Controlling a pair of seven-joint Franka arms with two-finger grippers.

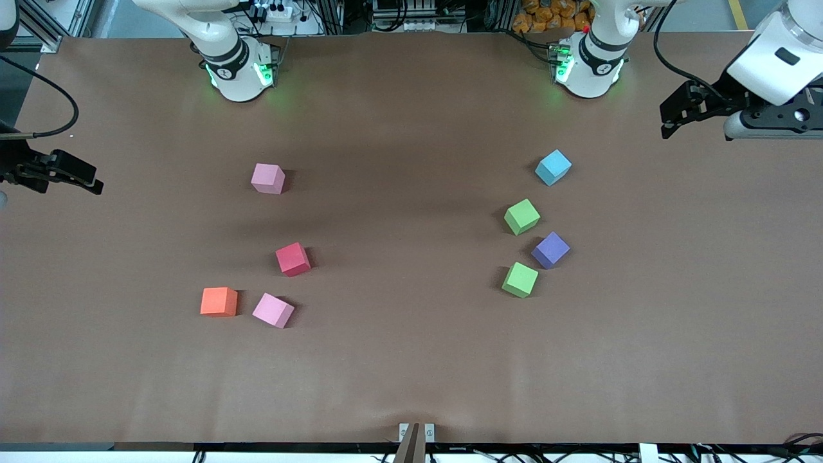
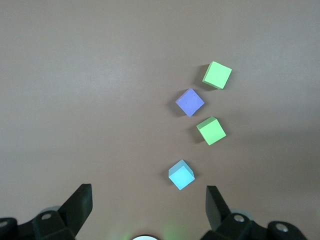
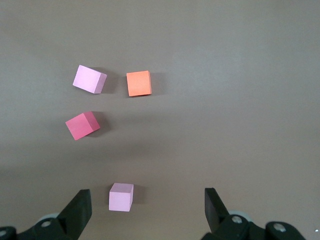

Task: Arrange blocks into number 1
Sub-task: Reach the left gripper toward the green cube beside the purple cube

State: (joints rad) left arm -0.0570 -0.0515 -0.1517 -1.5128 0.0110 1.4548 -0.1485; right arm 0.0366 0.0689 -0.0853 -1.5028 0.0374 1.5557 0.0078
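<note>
Left gripper (image 1: 669, 119) hanging spread, empty, over left arm's table end; right gripper (image 1: 90, 180) likewise over right arm's end. Front view: nothing arranged yet; five blocks lying scattered, apart: red (image 1: 293, 259), orange (image 1: 218, 301) toward right arm; two green (image 1: 521, 216) (image 1: 519, 280), purple (image 1: 550, 250) toward left arm.

Left wrist view: matte cubes, sitting skewed.

Right wrist view: red, orange sitting among pink cubes (image 3: 121, 197).

Brown table (image 1: 411, 373), 8 cubes on it, none touching.
Right-arm end: pink cube (image 1: 267, 178), red cube (image 1: 293, 259), orange cube (image 1: 218, 301) w/ 2nd pink cube (image 1: 273, 310) beside it. Left-arm end: blue cube (image 1: 553, 167), green cube (image 1: 521, 216), purple cube (image 1: 550, 249), 2nd green cube (image 1: 519, 280); all apparently foam.
</note>
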